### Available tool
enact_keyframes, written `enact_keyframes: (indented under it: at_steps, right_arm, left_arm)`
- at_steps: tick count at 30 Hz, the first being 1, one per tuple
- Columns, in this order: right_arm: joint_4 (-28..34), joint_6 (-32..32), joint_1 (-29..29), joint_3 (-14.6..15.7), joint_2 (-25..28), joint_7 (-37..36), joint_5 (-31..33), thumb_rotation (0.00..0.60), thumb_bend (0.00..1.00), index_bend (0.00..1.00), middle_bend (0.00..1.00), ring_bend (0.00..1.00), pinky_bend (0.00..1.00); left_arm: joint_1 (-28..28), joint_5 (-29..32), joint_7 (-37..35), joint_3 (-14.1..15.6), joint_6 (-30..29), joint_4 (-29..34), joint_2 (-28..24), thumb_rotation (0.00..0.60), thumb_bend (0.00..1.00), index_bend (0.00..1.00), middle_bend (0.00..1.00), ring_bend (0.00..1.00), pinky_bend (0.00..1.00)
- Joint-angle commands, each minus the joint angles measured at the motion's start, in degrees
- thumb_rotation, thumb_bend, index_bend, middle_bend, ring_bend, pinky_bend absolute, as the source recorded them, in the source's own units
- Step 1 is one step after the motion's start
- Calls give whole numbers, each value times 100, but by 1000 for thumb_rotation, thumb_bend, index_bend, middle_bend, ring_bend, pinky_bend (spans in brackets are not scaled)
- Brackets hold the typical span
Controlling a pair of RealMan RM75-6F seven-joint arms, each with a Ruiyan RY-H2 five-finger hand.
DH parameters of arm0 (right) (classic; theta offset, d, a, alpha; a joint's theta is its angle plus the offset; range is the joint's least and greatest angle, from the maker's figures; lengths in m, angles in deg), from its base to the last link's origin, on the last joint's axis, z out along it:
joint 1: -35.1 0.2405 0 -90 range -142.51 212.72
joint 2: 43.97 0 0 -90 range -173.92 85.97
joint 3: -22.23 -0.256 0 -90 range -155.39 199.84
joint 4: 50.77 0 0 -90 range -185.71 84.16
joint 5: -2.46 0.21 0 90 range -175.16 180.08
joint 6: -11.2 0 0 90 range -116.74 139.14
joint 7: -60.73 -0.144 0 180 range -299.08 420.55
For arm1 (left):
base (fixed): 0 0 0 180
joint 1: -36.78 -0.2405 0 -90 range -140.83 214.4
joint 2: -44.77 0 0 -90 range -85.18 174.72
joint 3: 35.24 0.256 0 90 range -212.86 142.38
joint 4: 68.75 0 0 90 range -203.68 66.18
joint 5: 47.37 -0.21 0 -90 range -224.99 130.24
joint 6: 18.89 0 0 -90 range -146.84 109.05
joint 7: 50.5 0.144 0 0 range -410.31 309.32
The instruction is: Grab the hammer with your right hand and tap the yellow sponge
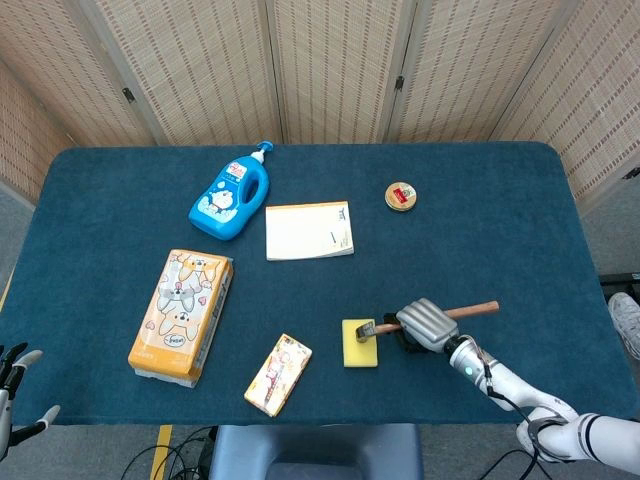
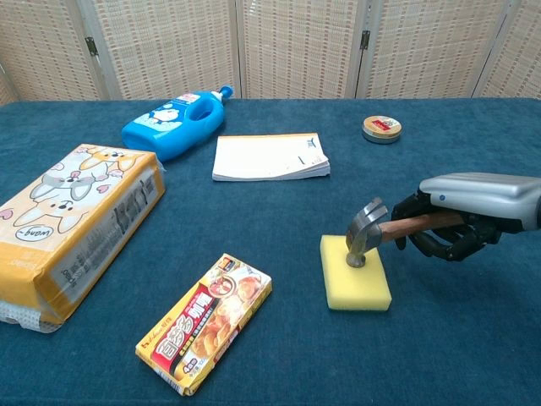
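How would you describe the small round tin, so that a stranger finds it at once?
Look at the far right part of the blue table, beyond the hammer and the yellow sponge. The tin lies alone there, right of the white notepad. It is the only round thing, gold with a red label.

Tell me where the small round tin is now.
The round tin sits on the far right part of the table, right of the notepad.
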Motion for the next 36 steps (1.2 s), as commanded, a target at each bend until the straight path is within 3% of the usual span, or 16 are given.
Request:
enact_keyframes:
  at_steps: [1, 10, 14, 19, 25, 29, 33, 36]
  right_arm:
    - [-15, -2, 9, -4, -15, 48, 36, 600, 812, 821, 857, 748, 773]
    - [-29, -428, -79, -352, 238, -188, 263, 600, 800, 821, 854, 748, 773]
    - [-402, -364, -80, -526, 83, -384, 564, 600, 765, 821, 826, 732, 773]
    - [-1138, -229, -23, -670, -385, -673, 780, 600, 658, 804, 734, 642, 740]
    - [-2055, -154, 93, -790, -1021, -1218, 794, 600, 432, 535, 510, 407, 520]
    - [-2307, -140, 123, -779, -1170, -1400, 739, 600, 295, 284, 350, 246, 369]
    - [-2456, -280, 63, -732, -1163, -1553, 640, 600, 252, 94, 196, 149, 291]
    - [-2361, -515, -44, -730, -986, -1621, 580, 600, 249, 62, 165, 136, 282]
  left_arm:
    - [-6, -4, -15, -3, -13, -9, 1, 600, 199, 227, 157, 56, 159]
    - [8, -36, -18, -5, -7, -5, 14, 600, 199, 228, 157, 55, 159]
    - [21, -43, 0, -11, 5, 20, 13, 600, 199, 228, 157, 55, 159]
    - [60, -111, 72, -24, 0, 106, -8, 600, 199, 228, 157, 55, 159]
    - [65, -128, 149, -17, -3, 187, -29, 600, 199, 228, 157, 55, 159]
    - [62, -119, 168, -13, 3, 192, -35, 600, 199, 228, 157, 55, 159]
    - [55, -79, 141, -21, 9, 163, -28, 600, 199, 228, 157, 55, 159]
    - [73, -79, 129, -30, 28, 146, -14, 600, 199, 228, 157, 55, 159]
